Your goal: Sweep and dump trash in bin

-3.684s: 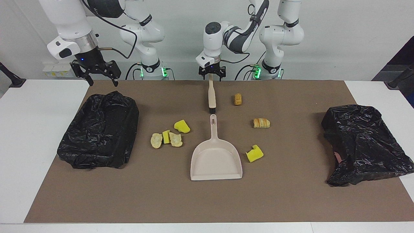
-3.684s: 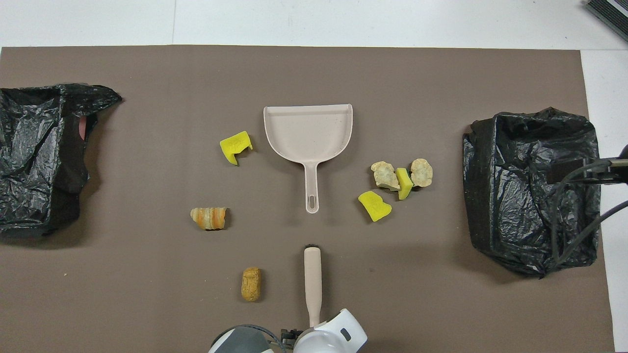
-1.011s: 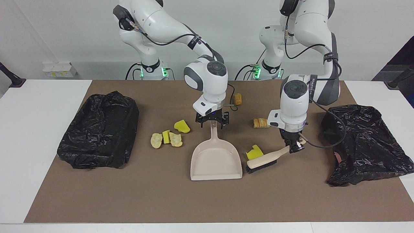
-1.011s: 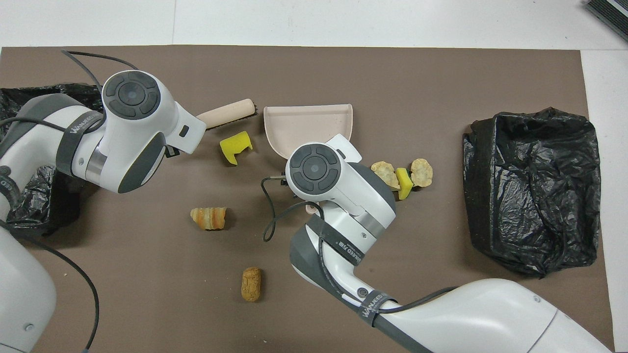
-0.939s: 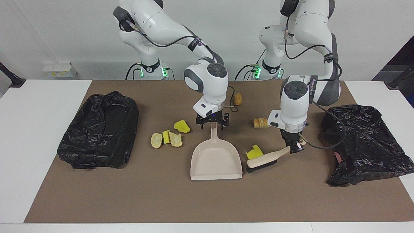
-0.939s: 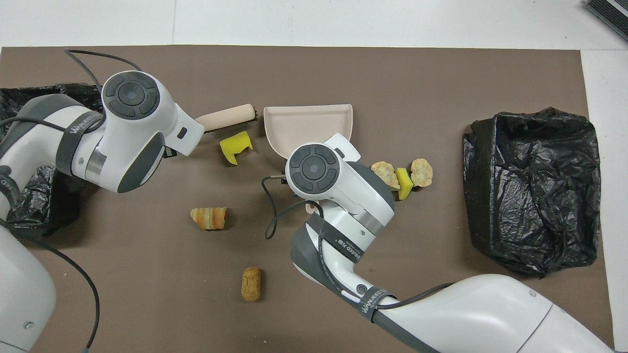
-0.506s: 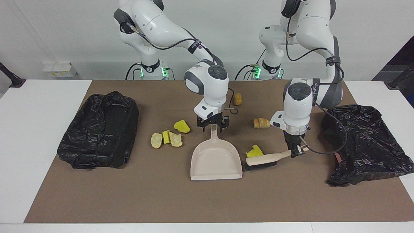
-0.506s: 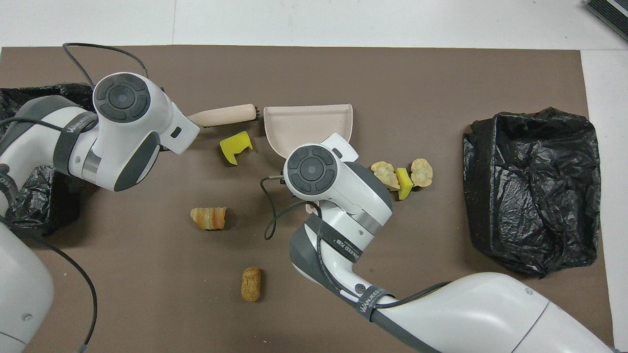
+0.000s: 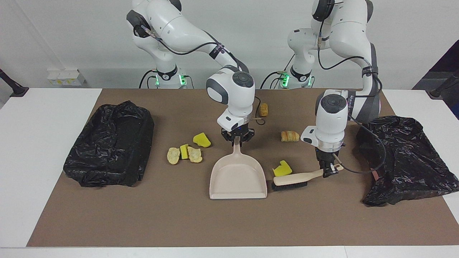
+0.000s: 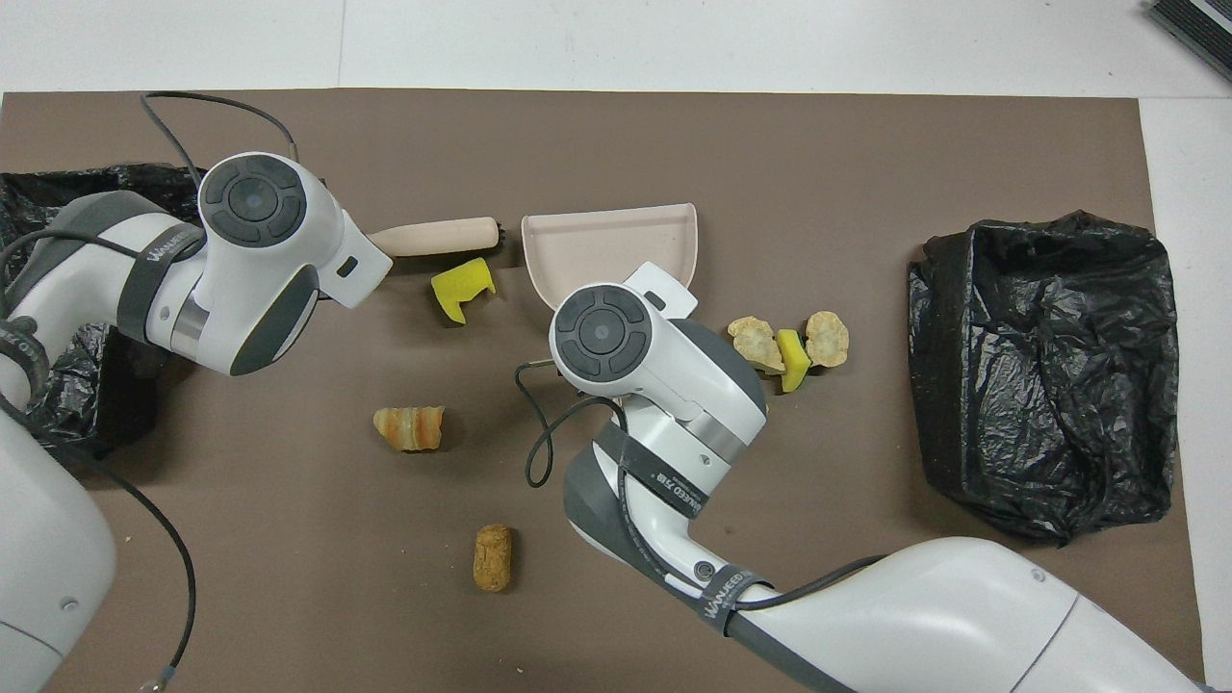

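The left gripper (image 9: pixel 328 171) has its fingers clenched on the handle of the brush (image 9: pixel 294 178). The bristles lie on the brown mat (image 9: pixel 179 222), just beside the dustpan (image 9: pixel 238 178). A yellow sponge piece (image 9: pixel 282 168) lies close to the brush, nearer to the robots than it.

The right gripper (image 9: pixel 237 140) has its fingers grasping the dustpan handle; the pan rests on the mat.

The rest of the trash is on the mat: a group of four pieces (image 9: pixel 188 149) beside the pan toward the right arm's end, and a pastry (image 9: pixel 289 136) and a brown lump (image 9: pixel 264 109) nearer to the robots. One black bin bag (image 9: pixel 111 143) lies at each end of the table (image 9: pixel 36 143).
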Tool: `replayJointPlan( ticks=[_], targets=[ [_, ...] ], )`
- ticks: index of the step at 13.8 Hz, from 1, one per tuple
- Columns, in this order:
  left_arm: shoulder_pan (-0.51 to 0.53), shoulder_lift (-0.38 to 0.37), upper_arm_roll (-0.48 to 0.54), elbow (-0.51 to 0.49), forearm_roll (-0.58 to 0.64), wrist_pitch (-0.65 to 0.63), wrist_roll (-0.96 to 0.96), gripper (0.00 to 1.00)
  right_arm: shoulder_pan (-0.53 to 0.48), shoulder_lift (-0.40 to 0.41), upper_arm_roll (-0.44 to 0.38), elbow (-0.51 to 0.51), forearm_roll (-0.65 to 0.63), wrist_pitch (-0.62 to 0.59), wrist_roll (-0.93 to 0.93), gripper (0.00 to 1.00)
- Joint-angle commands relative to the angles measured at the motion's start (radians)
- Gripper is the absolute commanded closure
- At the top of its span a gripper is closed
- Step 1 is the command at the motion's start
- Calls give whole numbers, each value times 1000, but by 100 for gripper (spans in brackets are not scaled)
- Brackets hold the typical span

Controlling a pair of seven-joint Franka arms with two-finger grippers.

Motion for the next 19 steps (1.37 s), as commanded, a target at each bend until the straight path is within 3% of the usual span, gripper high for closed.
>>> replayJointPlan(
  ticks=[1,4,9,14,17,19],
  targets=[
    [9,-61,-5,-70,20,-66,46,100,-56,-73,46,-18,35,-80,-225,100],
    [12,-185,-6,-243,19,-90,58,100,-93,-213,35,-73,150,-117,-411,100],
    [-15,-398,-14,-484,11,-93,70,100,-101,-455,21,-307,274,-151,-670,100],
    [-21,-504,-9,-486,-62,-177,-70,100,-95,-629,10,-496,427,-137,-1052,100],
    [-14,-523,-5,-488,-68,-252,-304,100,-101,-646,-6,-541,422,-120,-1247,100],
    [4,-529,-3,-497,-76,-254,-394,100,-101,-655,-48,-590,416,-38,-1394,100]
  ],
)
